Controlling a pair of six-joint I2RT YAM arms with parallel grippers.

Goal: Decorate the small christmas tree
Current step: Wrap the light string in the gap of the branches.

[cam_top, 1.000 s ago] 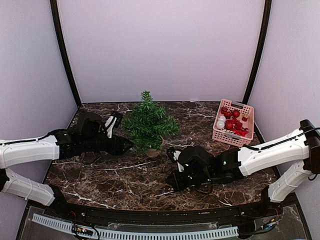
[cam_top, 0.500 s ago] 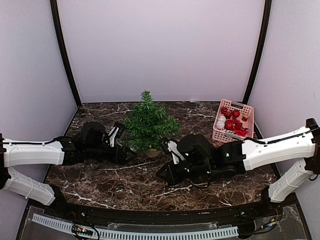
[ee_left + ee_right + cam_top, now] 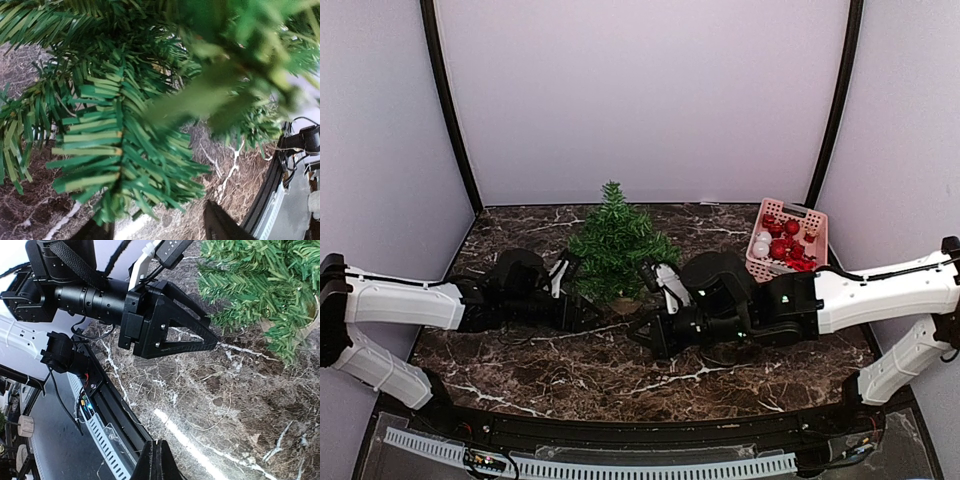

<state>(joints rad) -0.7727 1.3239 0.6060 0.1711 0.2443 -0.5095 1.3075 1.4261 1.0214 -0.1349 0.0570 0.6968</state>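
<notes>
The small christmas tree (image 3: pixel 616 248) stands at mid-table on its tan base (image 3: pixel 625 303), with no ornaments showing on it. My left gripper (image 3: pixel 582 315) lies low at the tree's left foot. In the left wrist view its fingers (image 3: pixel 220 226) stand wide apart, open, and a green branch (image 3: pixel 125 165) hangs down between them without being pinched. My right gripper (image 3: pixel 638 335) is well above the table, just right of the base. Its fingertips (image 3: pixel 157 462) are pressed together, shut, over bare marble. That view also shows the left gripper's black finger (image 3: pixel 170 332) beside the tree (image 3: pixel 260 285).
A pink basket (image 3: pixel 762 268) of red and white ornaments (image 3: pixel 782 243) stands at the back right, behind my right arm. Dark marble tabletop (image 3: pixel 560 370) lies in front of both grippers. Its black front rail (image 3: pixel 107 405) runs close to the right fingertips.
Both arms have closed in on the tree. The left gripper slid right under the lower branches. The right gripper moved left and up toward the base.
</notes>
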